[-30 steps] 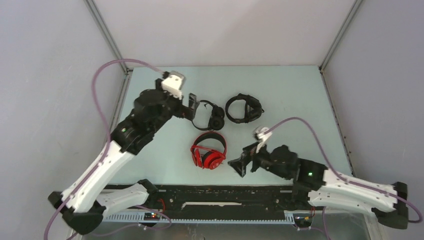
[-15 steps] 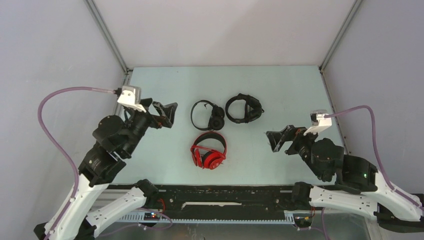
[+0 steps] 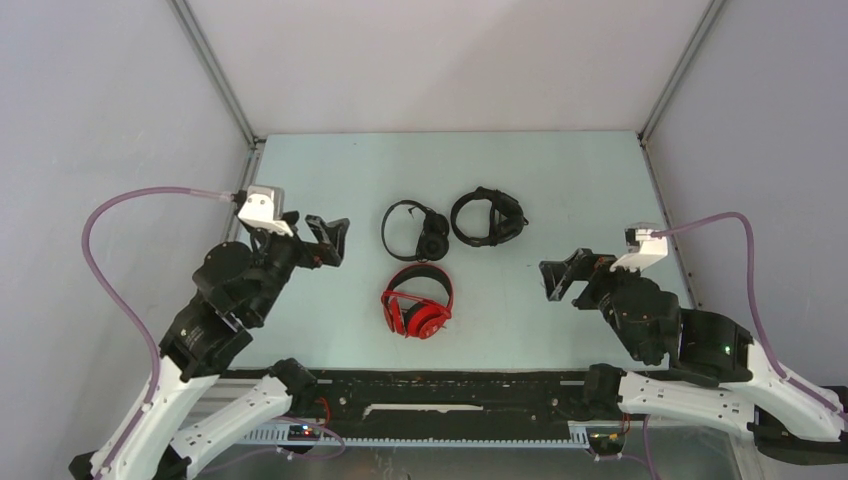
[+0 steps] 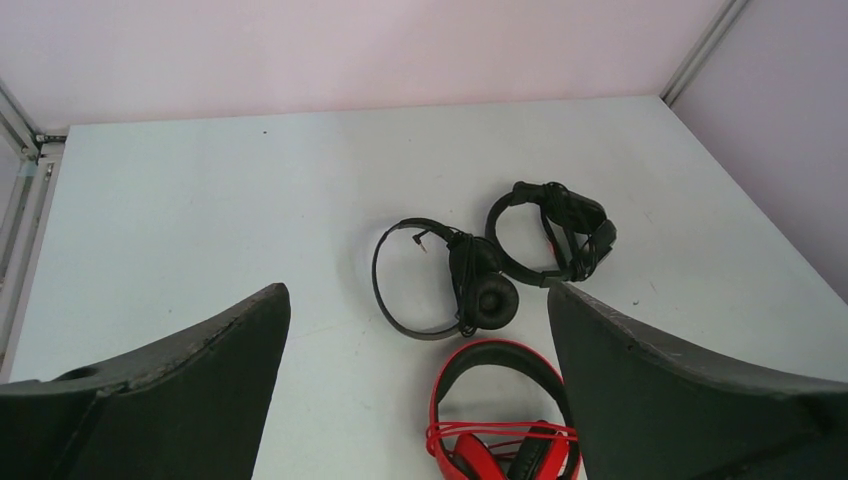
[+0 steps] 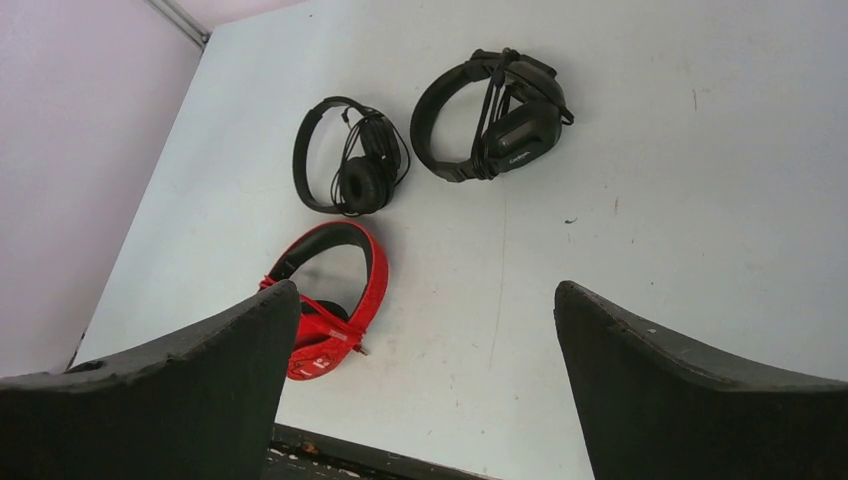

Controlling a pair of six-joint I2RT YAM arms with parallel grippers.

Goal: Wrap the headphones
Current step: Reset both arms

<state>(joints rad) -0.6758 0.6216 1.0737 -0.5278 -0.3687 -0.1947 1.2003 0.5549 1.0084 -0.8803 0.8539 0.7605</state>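
Left claw (image 3: 338,240) spread, red headphones (image 3: 417,302) lying flat, cable (image 4: 500,433) wound across cups

The top view looks steeply down from the near side over the whole desk (image 3: 560,170). Both wrist views face forward, seemingly raised, and share the three headphones (image 3: 425,320).

Wide-spread claw (image 5: 422,320) over red headphones (image 5: 372,285), slim black headphones (image 5: 360,185), bulkier black headphones (image 5: 515,130) (all apart).
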